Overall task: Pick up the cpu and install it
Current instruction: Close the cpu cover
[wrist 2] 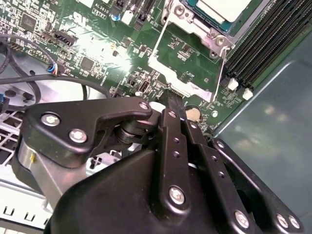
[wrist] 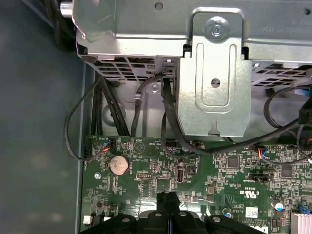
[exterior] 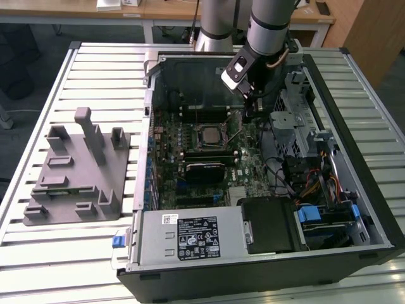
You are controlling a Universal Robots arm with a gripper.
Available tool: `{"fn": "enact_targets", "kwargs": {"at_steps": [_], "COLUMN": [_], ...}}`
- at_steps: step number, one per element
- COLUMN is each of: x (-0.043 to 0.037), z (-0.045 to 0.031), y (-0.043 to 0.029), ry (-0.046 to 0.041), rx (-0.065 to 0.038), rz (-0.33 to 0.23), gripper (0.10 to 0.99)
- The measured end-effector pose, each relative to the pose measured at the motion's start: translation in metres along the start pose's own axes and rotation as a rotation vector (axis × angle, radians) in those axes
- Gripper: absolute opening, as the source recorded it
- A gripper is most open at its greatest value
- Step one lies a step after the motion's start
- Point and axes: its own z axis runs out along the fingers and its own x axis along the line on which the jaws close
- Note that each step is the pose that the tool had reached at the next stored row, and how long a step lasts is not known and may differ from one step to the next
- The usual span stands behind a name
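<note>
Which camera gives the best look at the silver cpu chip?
The exterior view: the whole cpu shows, lying flat on the motherboard. The second wrist view catches just a corner of it. The first wrist view faces cables and the board's edge.

And there was the cpu [exterior: 207, 135], lying flat and square in the socket [exterior: 197, 140] near the middle of the motherboard [exterior: 247, 166]. Its pale silver top plate faced up, with a thin darker rim just peeking out around it.
</note>
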Motion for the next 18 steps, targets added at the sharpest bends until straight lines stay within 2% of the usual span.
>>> {"fn": "enact_targets", "kwargs": {"at_steps": [11,18], "x": [0.0019,0.0027], "z": [-0.0006,-0.0027], "y": [-0.0088,-0.0199], "ry": [0.0007,0.0006], "rx": [0.0,0.001], "rz": [0.0,0.0], "gripper": [0.106,0.106]}}
